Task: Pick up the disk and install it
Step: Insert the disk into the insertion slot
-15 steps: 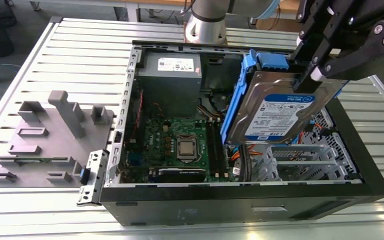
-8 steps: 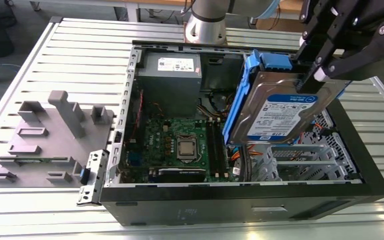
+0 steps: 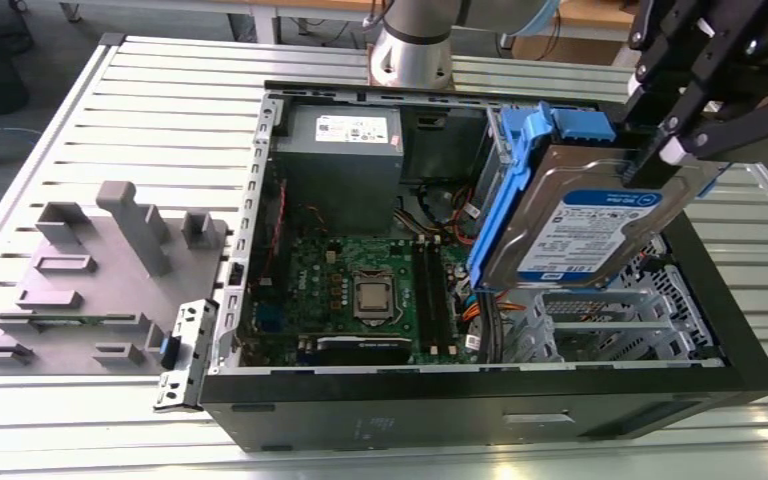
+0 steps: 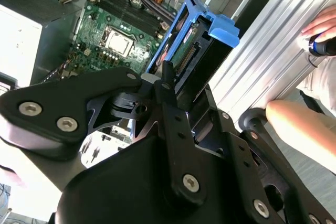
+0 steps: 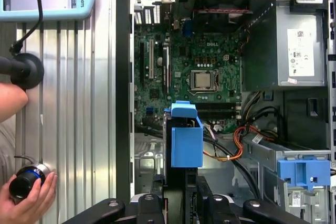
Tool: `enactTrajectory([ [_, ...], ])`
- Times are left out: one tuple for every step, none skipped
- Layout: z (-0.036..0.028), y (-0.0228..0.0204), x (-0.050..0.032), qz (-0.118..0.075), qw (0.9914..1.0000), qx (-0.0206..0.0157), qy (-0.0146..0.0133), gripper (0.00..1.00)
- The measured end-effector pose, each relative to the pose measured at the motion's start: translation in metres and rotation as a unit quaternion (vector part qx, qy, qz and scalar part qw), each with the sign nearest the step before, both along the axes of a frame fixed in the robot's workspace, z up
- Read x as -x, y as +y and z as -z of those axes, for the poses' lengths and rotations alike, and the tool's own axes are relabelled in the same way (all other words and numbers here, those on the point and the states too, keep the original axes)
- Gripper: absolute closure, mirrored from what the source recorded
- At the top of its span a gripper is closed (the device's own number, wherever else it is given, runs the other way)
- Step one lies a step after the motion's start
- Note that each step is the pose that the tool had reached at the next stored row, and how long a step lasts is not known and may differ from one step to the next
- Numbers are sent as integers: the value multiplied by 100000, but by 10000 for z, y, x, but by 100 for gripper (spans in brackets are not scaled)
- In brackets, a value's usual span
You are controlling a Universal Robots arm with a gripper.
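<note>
The disk [image 3: 595, 232], a silver-grey drive with a white-and-blue label and blue side rails, hangs tilted above the open computer case [image 3: 491, 385], over its drive-cage side at the exterior view's right. My gripper [image 3: 667, 152] is shut on the disk's upper end. In both wrist views the disk is seen end-on: its blue end tab [image 5: 186, 142] is at the disk's top, above the motherboard edge and cables. The blue tab [image 4: 220, 27] and the connector edge stick out past my black fingers [image 4: 167, 85].
Inside the case lie the motherboard [image 3: 357, 290], a grey power-supply box [image 3: 344, 140] and a blue clip [image 5: 304, 174] in the drive bay. A grey fixture [image 3: 91, 270] stands at the exterior view's left. A person's hand [image 5: 26, 203] rests on the slatted table beside the case.
</note>
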State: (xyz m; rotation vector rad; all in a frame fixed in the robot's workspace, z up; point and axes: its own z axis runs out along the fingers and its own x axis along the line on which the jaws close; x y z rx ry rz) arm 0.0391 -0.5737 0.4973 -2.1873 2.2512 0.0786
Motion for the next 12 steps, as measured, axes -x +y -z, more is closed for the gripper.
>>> enactTrajectory([
  [1,0,-29,1,100000,3,2,65],
  [2,0,-60,0,100000,2,6,65],
  [3,0,-89,-2,100000,2,10,65],
  [4,0,-116,-3,100000,2,13,65],
  [5,0,-141,-4,100000,1,17,65],
  [6,0,-167,-4,100000,1,19,65],
  [7,0,-192,-2,100000,0,21,65],
  [8,0,-219,0,100000,3,26,65],
  [9,0,-248,-2,100000,6,31,65],
  [10,0,-274,-2,100000,3,35,65],
  [12,0,-296,-3,100000,-6,40,65],
  [13,0,-318,-3,100000,-1,43,65],
])
